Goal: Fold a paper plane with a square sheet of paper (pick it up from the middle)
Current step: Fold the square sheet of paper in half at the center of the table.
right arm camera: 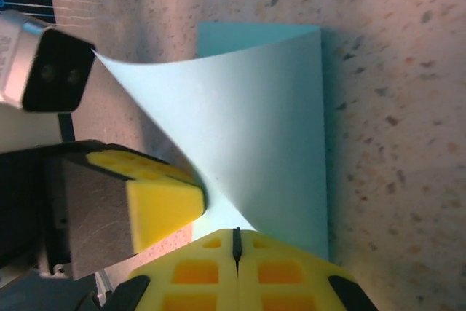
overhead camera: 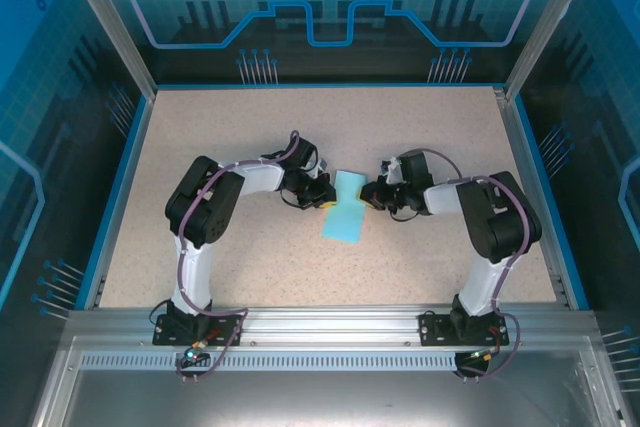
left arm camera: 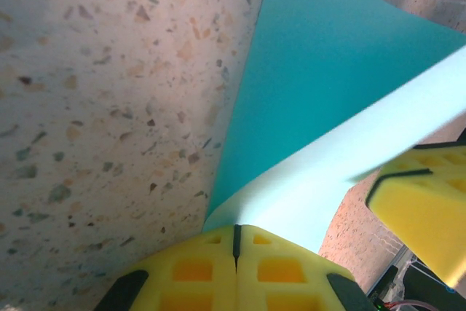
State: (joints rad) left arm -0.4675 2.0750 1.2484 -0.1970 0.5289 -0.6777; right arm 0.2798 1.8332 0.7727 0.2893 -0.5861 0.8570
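The sheet of paper [overhead camera: 346, 213], light cyan and folded over on itself, sits at the middle of the table between my two grippers. My left gripper [overhead camera: 323, 196] is shut on its left edge, my right gripper [overhead camera: 370, 194] on its right edge, and the sheet narrows where they pinch it. In the left wrist view the yellow pads [left arm camera: 196, 267] meet at the left gripper [left arm camera: 235, 228], and the paper [left arm camera: 328, 78] curves up out of them. In the right wrist view the right gripper [right arm camera: 236, 231] is shut, with the paper [right arm camera: 255, 121] rising from its tips and one flap flat on the table.
The speckled beige table [overhead camera: 230, 127] has a blue rim and clear enclosure walls [overhead camera: 120, 37] around it. The two grippers almost touch: the right gripper's yellow finger [left arm camera: 426, 205] shows in the left wrist view, the left gripper's finger [right arm camera: 156, 202] and camera housing [right arm camera: 44, 71] in the right wrist view.
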